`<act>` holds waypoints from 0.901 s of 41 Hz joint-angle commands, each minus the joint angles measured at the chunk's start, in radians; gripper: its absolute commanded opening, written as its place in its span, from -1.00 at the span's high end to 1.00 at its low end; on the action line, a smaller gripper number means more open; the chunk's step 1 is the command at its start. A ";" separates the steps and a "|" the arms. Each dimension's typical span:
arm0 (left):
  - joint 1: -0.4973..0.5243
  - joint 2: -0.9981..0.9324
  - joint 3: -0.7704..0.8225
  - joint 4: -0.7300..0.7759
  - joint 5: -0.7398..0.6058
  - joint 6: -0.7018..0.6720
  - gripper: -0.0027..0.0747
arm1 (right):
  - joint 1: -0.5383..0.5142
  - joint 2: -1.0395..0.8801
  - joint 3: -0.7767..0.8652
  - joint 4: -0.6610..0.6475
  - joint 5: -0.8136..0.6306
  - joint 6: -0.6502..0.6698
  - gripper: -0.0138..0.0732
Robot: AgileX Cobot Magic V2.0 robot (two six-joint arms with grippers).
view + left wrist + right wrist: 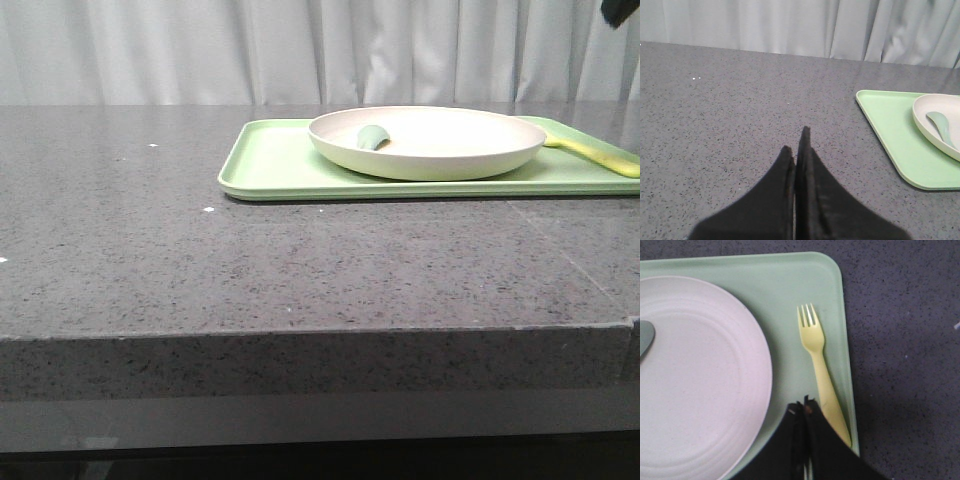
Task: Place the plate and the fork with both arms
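Observation:
The cream-white plate (430, 140) lies on the light green tray (275, 160) at the back right of the table. It also shows in the right wrist view (700, 380) and in the left wrist view (940, 117). The pale yellow fork (821, 372) lies flat on the tray beside the plate; its handle shows in the front view (595, 153). My right gripper (803, 407) is shut and empty, above the tray between plate and fork handle. My left gripper (796, 145) is shut and empty over bare table, left of the tray.
A small sage-green curved piece (373, 137) lies in the plate. The grey speckled table (200, 260) has its front edge close to the camera. White curtains hang behind. A black bit of the right arm (622, 10) shows at the front view's top right corner.

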 commanded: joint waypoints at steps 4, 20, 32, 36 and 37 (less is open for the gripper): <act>0.002 -0.002 -0.030 0.002 -0.083 0.002 0.98 | -0.003 -0.153 0.019 0.050 -0.026 -0.051 0.83; 0.002 -0.002 -0.030 0.002 -0.083 0.002 0.98 | -0.003 -0.610 0.499 0.058 -0.261 -0.114 0.83; 0.002 -0.002 -0.030 0.002 -0.083 0.002 0.98 | -0.003 -0.973 0.872 0.058 -0.437 -0.114 0.83; 0.002 -0.002 -0.030 0.002 -0.083 0.002 0.98 | -0.003 -1.090 0.975 0.058 -0.487 -0.114 0.83; 0.002 -0.002 -0.030 0.002 -0.083 0.002 0.98 | -0.003 -1.121 0.999 0.058 -0.500 -0.114 0.83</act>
